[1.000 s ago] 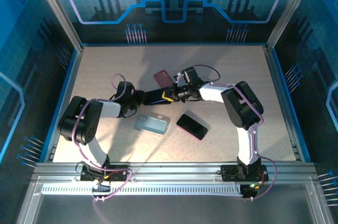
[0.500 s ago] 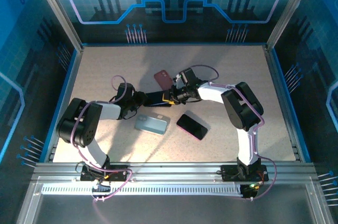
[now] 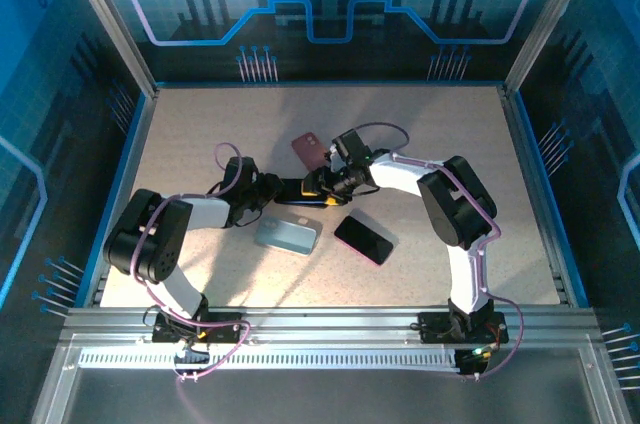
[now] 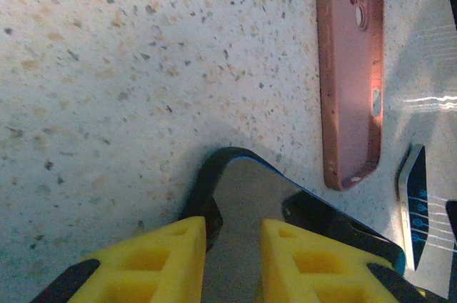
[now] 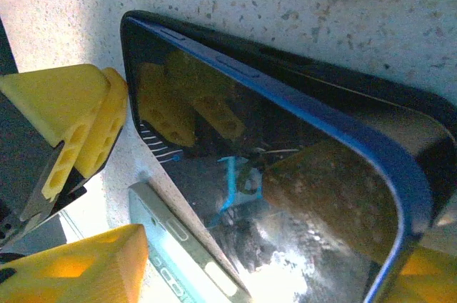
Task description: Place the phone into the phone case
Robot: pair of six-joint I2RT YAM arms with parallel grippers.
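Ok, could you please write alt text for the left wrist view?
At the bottom edge, the yellow left gripper is part open over the end of a dark phone. To the upper right a pink case lies flat on the speckled table, camera holes at its far end.

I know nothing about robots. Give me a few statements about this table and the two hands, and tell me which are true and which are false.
1. The left hand is at one end of a dark phone. True.
2. The pink case is held in the right hand. False: it lies flat on the table, just beyond both hands.
3. A light blue case lies on the table, nearer the arm bases than the hands are. True.
4. The right hand's fingers are clamped tight together. False: they stand well apart, open.
5. The black phone is stacked on the light blue case. False: the two lie side by side, apart.
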